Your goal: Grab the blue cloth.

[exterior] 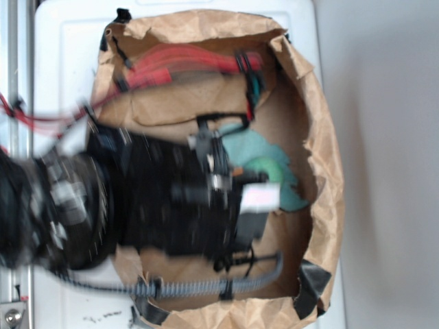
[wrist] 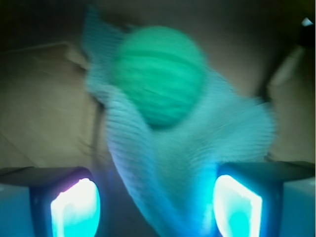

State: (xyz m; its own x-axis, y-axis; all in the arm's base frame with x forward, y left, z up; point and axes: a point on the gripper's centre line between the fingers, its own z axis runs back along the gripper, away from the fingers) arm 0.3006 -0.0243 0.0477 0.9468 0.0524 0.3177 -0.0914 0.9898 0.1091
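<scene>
In the outside view, a blurry black robot arm (exterior: 103,205) is seen at the left of the frame, reaching toward the middle. It is stretched over a crumpled brown paper bag (exterior: 322,157) that is spread open like a shallow box on a white table (exterior: 68,41). Red straps (exterior: 192,65) are laid across the upper part of the bag, and a grey ribbed hose (exterior: 206,284) is laid along the lower part. At the end of the arm, the black claw (exterior: 257,199) is held above the middle of the bag. Just right of centre, the small pale teal woven cloth (exterior: 254,147) is spread flat on the bag's floor, partly hidden under the claw. A round green bumpy ball (exterior: 267,168) is rested on top of the cloth.

In the wrist view, the two glowing fingers (wrist: 74,207) are seen at the lower left and lower right corners, spread wide apart. The claw (wrist: 155,210) is held open, and nothing is pinched. The pale teal cloth (wrist: 187,163) is seen in the middle, with its lower end lying in the gap between the fingers. Whether it is touched by them cannot be told. The green ball (wrist: 158,74) is sat on the cloth's upper part, above centre.
</scene>
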